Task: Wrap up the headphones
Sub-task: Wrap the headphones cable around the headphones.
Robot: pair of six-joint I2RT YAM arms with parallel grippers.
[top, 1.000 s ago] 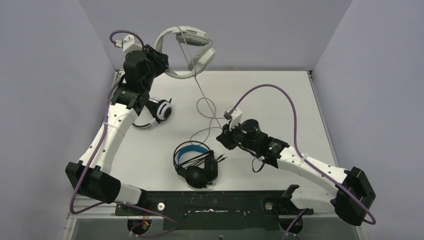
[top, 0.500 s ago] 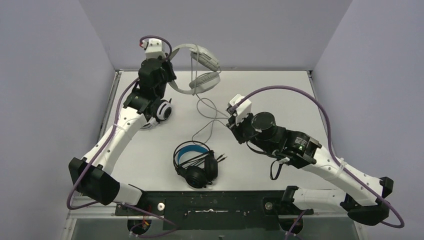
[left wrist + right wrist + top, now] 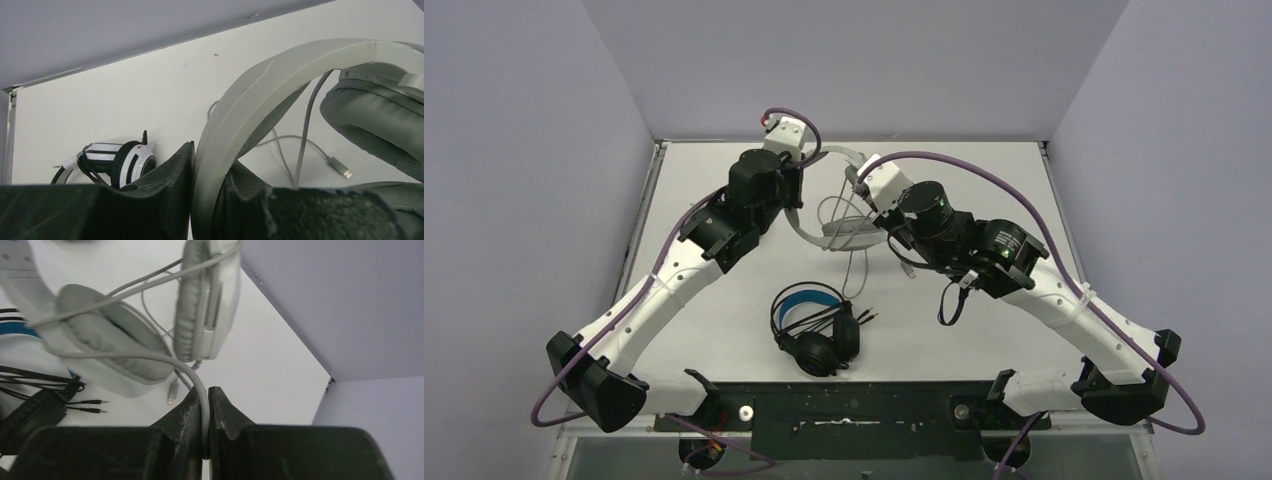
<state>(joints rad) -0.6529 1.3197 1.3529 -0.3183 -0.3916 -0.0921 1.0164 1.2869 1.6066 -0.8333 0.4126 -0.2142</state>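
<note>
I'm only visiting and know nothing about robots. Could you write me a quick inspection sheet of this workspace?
Surface: flat white table.
Job's things: pale grey over-ear headset held up by its headband; black headset with blue-lined headband lying near the arm bases; white-and-black headset lying near the table's left edge.
Clutter: nothing seen.
Grippers: left gripper, jaws clamped on the pale headset's headband; right gripper, jaws shut on the pale grey cable.
Cables: pale cable draped across the ear cups, its USB plug loose; black headset's lead ends in two jack plugs; purple arm cables.
Surroundings: plain lavender-grey walls.
</note>
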